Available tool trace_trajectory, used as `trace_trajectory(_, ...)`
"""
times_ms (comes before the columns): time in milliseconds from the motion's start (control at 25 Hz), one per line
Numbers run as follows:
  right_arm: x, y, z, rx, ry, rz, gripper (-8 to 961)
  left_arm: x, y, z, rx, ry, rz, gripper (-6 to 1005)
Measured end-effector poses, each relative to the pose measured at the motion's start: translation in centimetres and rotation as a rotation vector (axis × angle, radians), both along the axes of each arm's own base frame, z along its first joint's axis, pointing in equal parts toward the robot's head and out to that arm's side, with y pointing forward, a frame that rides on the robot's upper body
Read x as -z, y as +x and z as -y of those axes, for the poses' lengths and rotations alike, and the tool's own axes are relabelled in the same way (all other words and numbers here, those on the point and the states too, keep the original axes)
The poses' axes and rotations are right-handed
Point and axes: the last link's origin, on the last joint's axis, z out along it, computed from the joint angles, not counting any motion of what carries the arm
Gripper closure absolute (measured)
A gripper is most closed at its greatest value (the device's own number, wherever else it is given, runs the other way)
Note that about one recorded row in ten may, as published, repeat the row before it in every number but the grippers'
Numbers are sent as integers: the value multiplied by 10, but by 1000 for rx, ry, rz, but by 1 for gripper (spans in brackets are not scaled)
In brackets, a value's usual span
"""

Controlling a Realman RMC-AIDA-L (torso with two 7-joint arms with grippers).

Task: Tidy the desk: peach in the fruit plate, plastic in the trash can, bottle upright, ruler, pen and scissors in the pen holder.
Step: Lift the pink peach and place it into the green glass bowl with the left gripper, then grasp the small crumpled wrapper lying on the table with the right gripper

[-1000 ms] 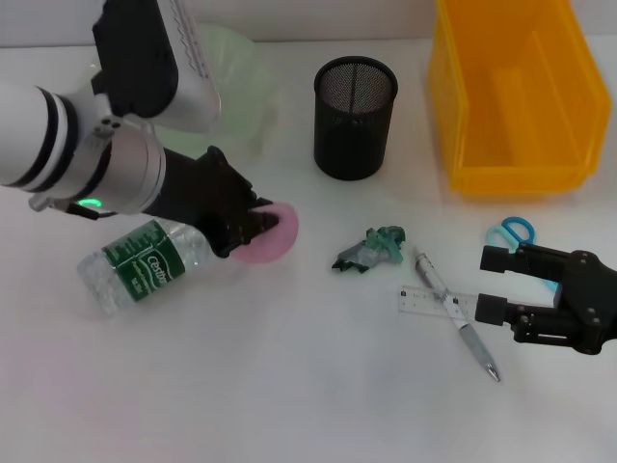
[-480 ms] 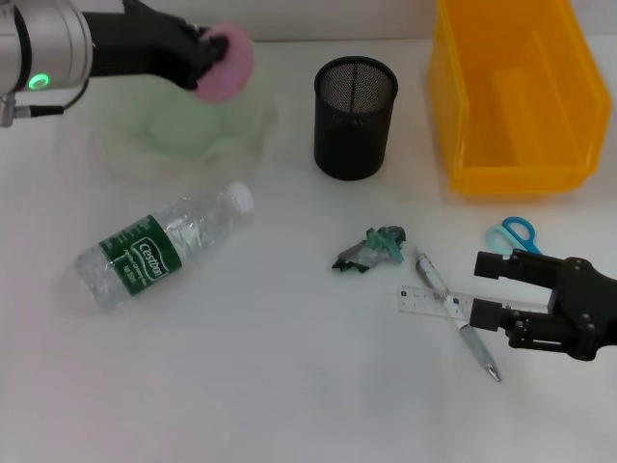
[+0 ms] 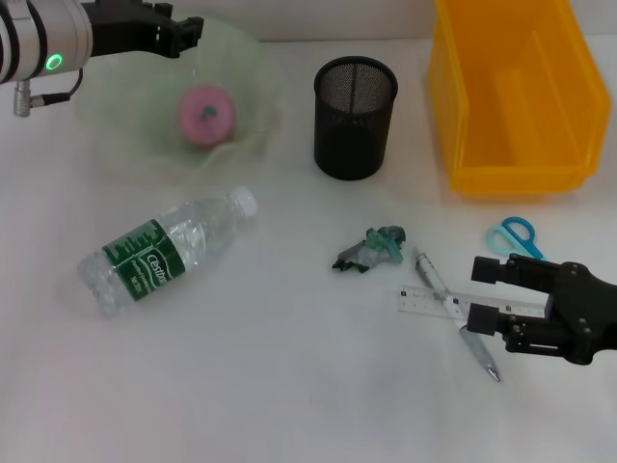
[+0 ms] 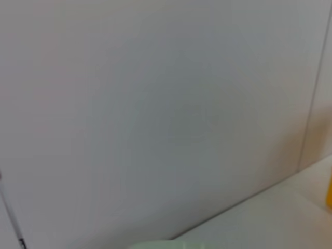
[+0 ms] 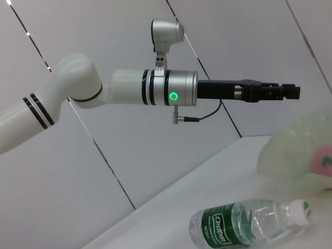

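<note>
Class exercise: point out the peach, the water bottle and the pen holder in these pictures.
peach (image 3: 205, 115), head view, on its pink top.
water bottle (image 3: 145, 260), head view, on its green label.
pen holder (image 3: 355, 130), head view, on its black mesh wall.

left end effector (image 3: 183, 29) open; right end effector (image 3: 487, 291) open.

The peach (image 3: 205, 114) lies in the fruit plate (image 3: 246, 58) at my far left. The bottle (image 3: 164, 252) lies on its side in front of the plate. The pen holder (image 3: 355, 118) stands right of the plate; the trash can (image 3: 516, 96) stands right of the holder. The plastic (image 3: 370, 250) lies in front of the holder. The pen (image 3: 455, 315) crosses the ruler (image 3: 434, 300) right of the plastic. The scissors (image 3: 512, 234) lie behind my right gripper (image 3: 487, 293).
</note>
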Motion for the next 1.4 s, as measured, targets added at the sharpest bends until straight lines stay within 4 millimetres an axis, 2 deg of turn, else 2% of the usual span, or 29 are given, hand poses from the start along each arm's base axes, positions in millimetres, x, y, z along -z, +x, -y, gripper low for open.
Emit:
trace_trajectory(160,0,1,-1,7,7,3,152,-5,-5,6,-2,11,15,591)
trace_trajectory(280,0,1,-1,9,10,1,152,-13,-4,24,57,-4,55,525)
trace_trajectory(320,-1,1,-1,12,15,-1,152,-15,-2,38,130,-42,82,503)
trace_trajectory(360,-6,3,-3,26,43,-9,152,-16,-2,42,150,-53,89,481)
trace_trajectory(440,-12,5,-5,41,71,-21,152,-16,3,71,296,-174,139,438)
trace_trajectory(520,-26,7,-10,69,139,-52,152,-13,4,95,396,-316,176,370)
trace_trajectory(560,-46,5,-16,80,203,-94,152,-11,2,107,429,-394,191,324)
trace_trajectory(600,-46,5,-16,80,203,-94,152,-7,-2,118,449,-476,201,278)
trace_trajectory(640,-56,3,-18,68,219,-112,152,-2,-9,127,451,-552,203,232)
trace_trajectory(720,-80,-6,-24,27,238,-137,152,5,-19,137,438,-637,214,171)
trace_trajectory(760,-103,-21,-32,-32,219,-111,152,11,-31,141,400,-668,230,155)
trace_trajectory(800,-103,-21,-32,-32,219,-111,152,11,-31,141,400,-668,230,155)
trace_trajectory(840,-114,-32,-39,-61,188,-55,152,12,-33,141,392,-667,236,155)
trace_trajectory(920,-123,-49,-51,-74,118,60,152,12,-41,141,373,-655,253,155)
trace_trajectory(960,-125,-70,-62,-85,42,231,152,10,-43,141,368,-645,259,155)
trace_trajectory(1000,-125,-70,-62,-85,42,231,153,9,-44,140,364,-639,263,155)
trace_trajectory(1120,-115,-99,-69,-131,-54,447,153,7,-46,140,361,-634,270,155)
trace_trajectory(1160,-99,-120,-70,-200,-129,591,153,7,-45,141,363,-639,274,155)
trace_trajectory(1200,-91,-128,-69,-231,-152,652,153,7,-45,141,363,-639,274,155)
trace_trajectory(1240,-91,-128,-69,-231,-152,652,153,8,-45,141,362,-642,276,155)
trace_trajectory(1320,-73,-139,-72,-271,-174,792,153,9,-45,142,360,-643,281,155)
trace_trajectory(1360,-57,-145,-77,-299,-179,915,153,9,-45,142,360,-643,281,155)
trace_trajectory(1400,-57,-145,-77,-299,-179,915,153,9,-45,142,360,-643,281,155)
